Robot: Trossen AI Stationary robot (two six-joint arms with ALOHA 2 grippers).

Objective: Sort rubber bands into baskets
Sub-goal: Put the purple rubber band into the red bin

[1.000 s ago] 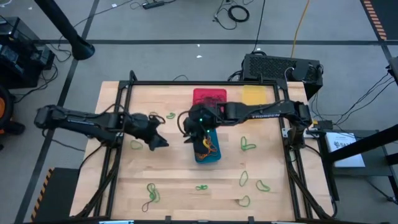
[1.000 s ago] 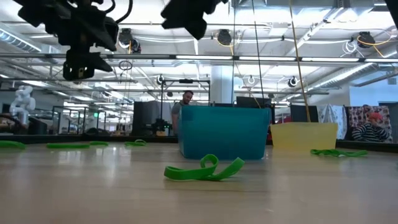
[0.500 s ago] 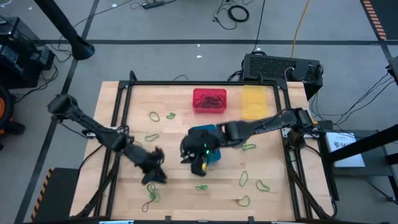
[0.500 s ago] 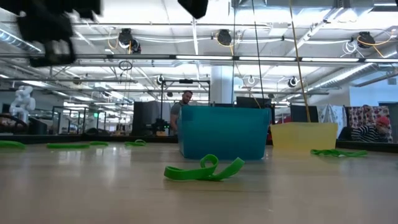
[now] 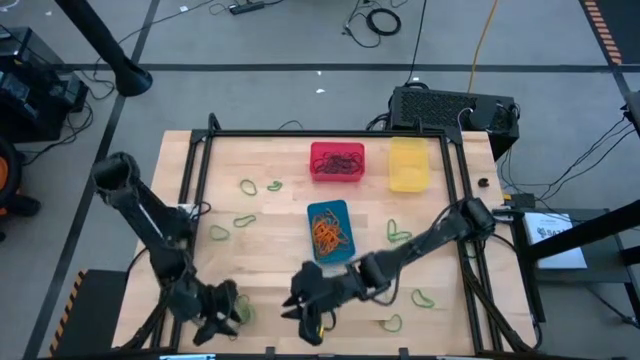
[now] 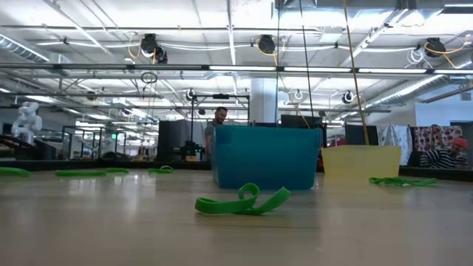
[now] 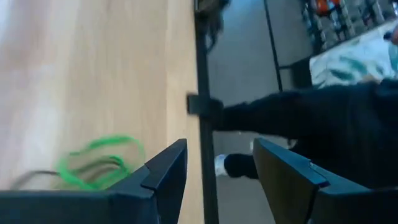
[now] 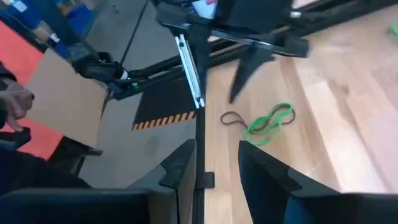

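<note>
- Left hand (image 5: pixel 215 322) hovers at the worktop's (image 5: pixel 270 225) front edge with its fingers (image 7: pixel 163 177) spread and nothing between them; a green rubber band (image 7: pixel 99 162) tangled with a dark one lies just beside it.
- Right hand (image 5: pixel 305 312) is also near the front edge, fingers (image 8: pixel 180 168) parted and holding nothing.
- Behind the right hand sits the blue basket (image 5: pixel 330 232), holding orange bands; farther back stand the red basket (image 5: pixel 337 162) and the yellow basket (image 5: pixel 408 165).
- More green bands (image 5: pixel 398 235) lie scattered.
- No writing is legible.
</note>
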